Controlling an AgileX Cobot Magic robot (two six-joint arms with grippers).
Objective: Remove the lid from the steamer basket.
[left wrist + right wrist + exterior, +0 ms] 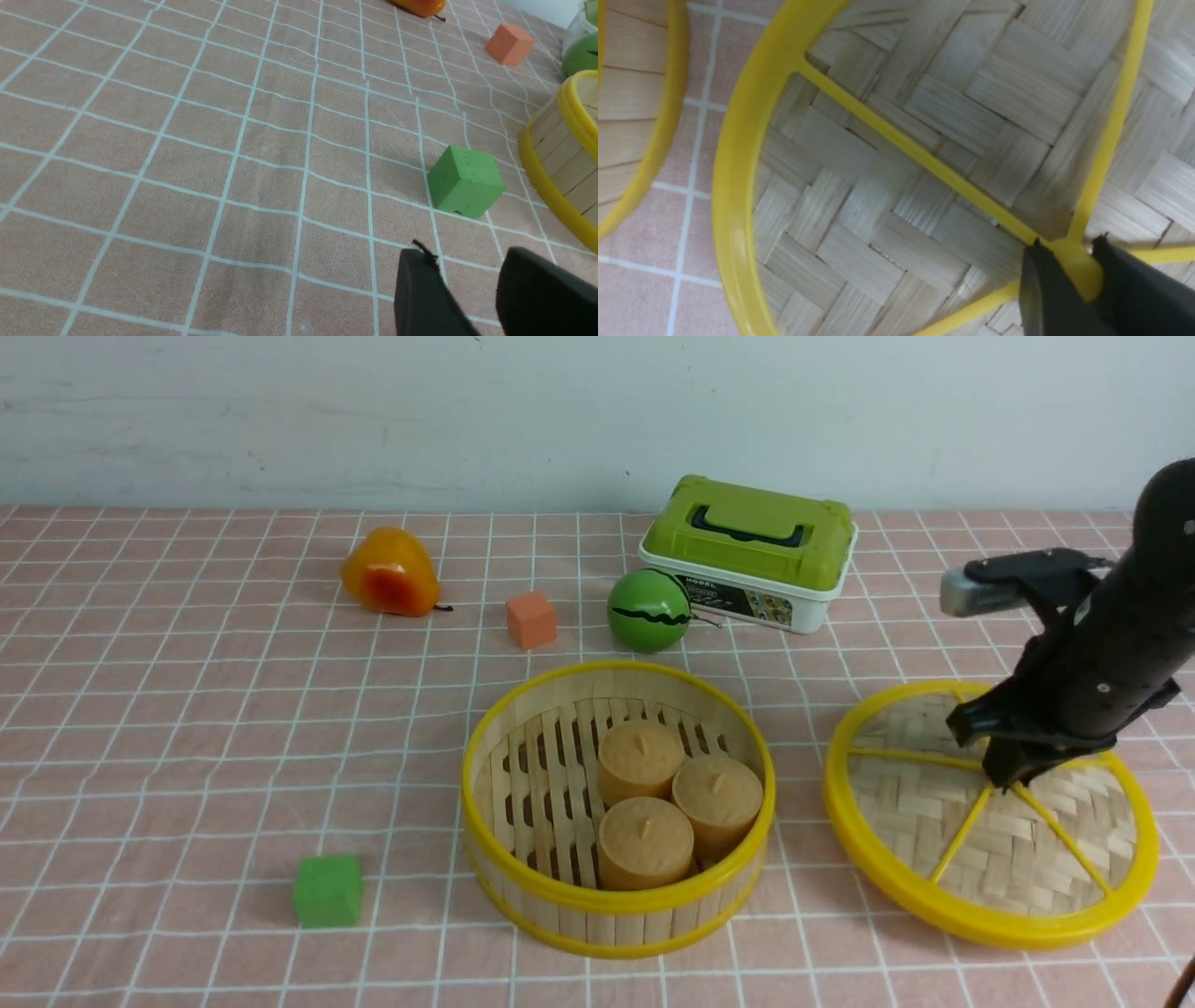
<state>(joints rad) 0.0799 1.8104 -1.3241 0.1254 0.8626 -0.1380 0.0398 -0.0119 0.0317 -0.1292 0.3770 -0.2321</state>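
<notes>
The steamer basket stands uncovered in the middle of the table with three tan buns inside. The lid is to its right, low over or on the cloth; I cannot tell which. My right gripper is shut on the lid's yellow hub, as the right wrist view shows, with the lid's weave beneath and the basket wall beside it. My left gripper is out of the front view; its fingers stand apart, empty, above the cloth near the basket's wall.
A green cube lies left of the basket, close to the left gripper. Behind the basket are an orange cube, a green striped ball, a white box with a green top and an orange-yellow fruit.
</notes>
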